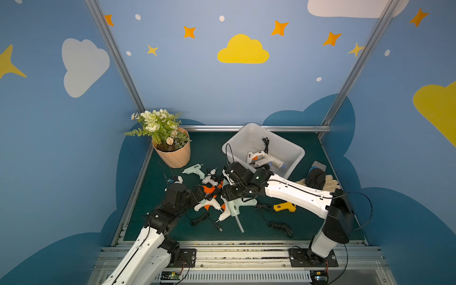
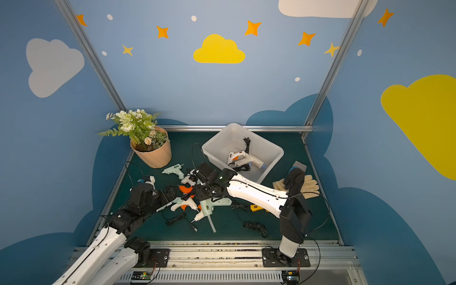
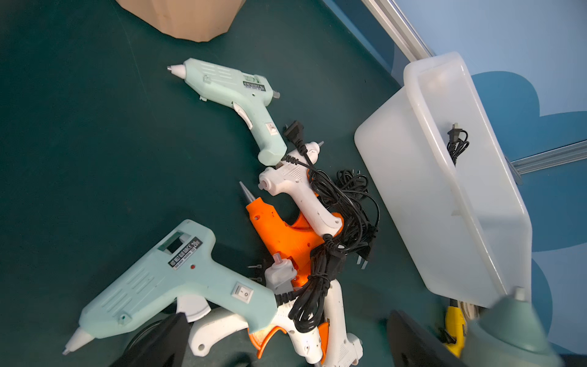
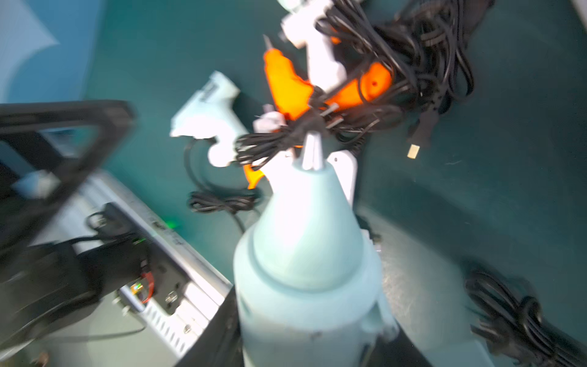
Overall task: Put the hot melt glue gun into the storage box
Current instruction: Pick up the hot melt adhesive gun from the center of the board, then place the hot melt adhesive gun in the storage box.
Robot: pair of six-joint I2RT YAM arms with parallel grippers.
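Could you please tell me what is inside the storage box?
Inside the storage box lie what look like two white glue guns side by side and a bundled black cord. The right arm covers the box's near corner, so anything there cannot be seen.

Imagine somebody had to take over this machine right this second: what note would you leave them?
Left hand: open, empty, above the pile of glue guns.
Right hand: shut on a mint glue gun, short of the storage box.
Done: two white guns lie in the box.
Left: put the held gun in, then clear the mat: the pile, another mint gun by the flower pot, a yellow gun. The cords are tangled, so guns may drag each other.
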